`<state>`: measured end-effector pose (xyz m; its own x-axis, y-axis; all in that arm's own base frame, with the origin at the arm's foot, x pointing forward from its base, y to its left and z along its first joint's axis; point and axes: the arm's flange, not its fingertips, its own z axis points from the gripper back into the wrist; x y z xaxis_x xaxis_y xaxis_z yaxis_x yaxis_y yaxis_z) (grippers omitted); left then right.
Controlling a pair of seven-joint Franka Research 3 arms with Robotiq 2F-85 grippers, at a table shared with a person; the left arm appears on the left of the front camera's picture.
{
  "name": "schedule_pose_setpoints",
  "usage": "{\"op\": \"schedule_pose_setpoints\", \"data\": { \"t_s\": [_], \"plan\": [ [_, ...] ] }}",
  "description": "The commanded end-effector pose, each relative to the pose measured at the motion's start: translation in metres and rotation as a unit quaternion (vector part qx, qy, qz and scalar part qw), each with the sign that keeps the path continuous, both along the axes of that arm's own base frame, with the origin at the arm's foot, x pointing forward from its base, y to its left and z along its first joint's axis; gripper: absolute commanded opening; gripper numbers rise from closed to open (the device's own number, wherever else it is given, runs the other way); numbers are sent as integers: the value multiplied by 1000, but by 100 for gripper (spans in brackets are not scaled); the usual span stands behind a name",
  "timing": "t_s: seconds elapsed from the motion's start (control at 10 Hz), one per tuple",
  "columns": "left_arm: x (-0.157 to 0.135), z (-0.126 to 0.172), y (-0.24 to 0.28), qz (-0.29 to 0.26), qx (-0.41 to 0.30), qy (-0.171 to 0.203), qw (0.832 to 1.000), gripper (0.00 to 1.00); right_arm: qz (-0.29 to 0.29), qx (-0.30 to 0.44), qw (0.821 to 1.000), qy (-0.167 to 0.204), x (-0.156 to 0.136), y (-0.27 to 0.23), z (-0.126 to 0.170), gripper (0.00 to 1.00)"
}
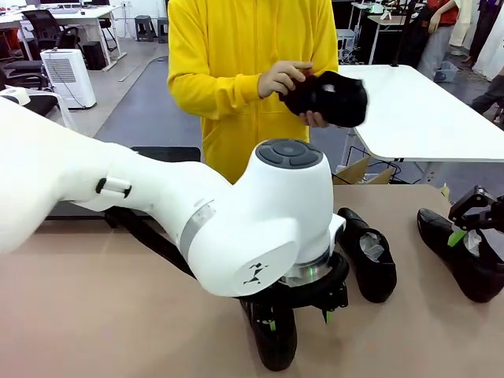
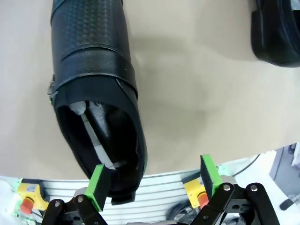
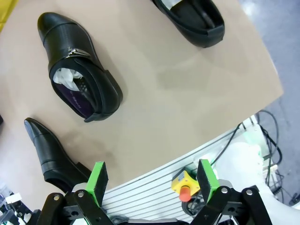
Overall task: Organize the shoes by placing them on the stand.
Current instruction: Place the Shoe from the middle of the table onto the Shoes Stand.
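Black glossy leather dress shoes w/ white paper stuffing: three lie on the tan tabletop (image 1: 94,315), none on the stand yet. Near-edge shoe (image 1: 273,342) sits right at the table's near edge, approx mid-table. Middle shoe (image 1: 370,256) lies just beyond it to the right. Right-edge shoe (image 1: 465,260) is by the table's right edge. Fourth shoe (image 1: 327,98) is off the table, held in the person's hands (image 1: 282,79) above the far edge.

Low matte black flat-topped stand (image 1: 165,153) looks to be at the far edge, left of centre, mostly hidden behind the left arm.

Left gripper (image 2: 153,168) hangs over the near-edge shoe, jaws spread wide, nothing grasped. In the wrist view one green pad (image 2: 98,187) overlaps the heel rim; the other is over bare table, so the shoe isn't btwn the fingers.

Right gripper (image 3: 151,164) is also released and empty, near the right-edge shoe.

Step in hand, prob: lining up the first pick.

Next move needs the left gripper shifted sideways to straddle the heel, then down, clench, lift, and carry across to the stand at far left.
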<state>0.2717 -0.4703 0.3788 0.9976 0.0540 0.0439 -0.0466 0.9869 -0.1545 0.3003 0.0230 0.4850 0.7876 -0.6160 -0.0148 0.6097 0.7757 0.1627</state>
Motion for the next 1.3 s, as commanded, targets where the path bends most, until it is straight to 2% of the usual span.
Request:
{"op": "schedule_pose_setpoints", "data": {
  "t_s": [0.0, 0.2, 0.3, 0.7, 0.8, 1.2],
  "plan": [
    [9, -1, -15, 36, 3, -45, 998, 100, 2, 1, 1000, -1, 0, -1, 0, 100],
    [12, -7, -20, 48, 12, -82, 995, 100, 2, 1, 1000, -1, 0, -1, 0, 100],
    [12, -12, -23, 46, 23, -85, 995, 100, 2, 1, 1000, -1, 0, -1, 0, 100],
    [22, -23, -32, 52, 26, -64, 996, 100, 2, 1, 1000, -1, 0, -1, 0, 100],
    [23, -25, -31, 49, 26, -67, 996, 93, 2, 1, 1000, -1, 0, -1, 0, 100],
    [27, -24, -29, 43, 43, -72, 996, 28, 2, 1, 1000, -1, 0, -1, 0, 100]
  ]
}}
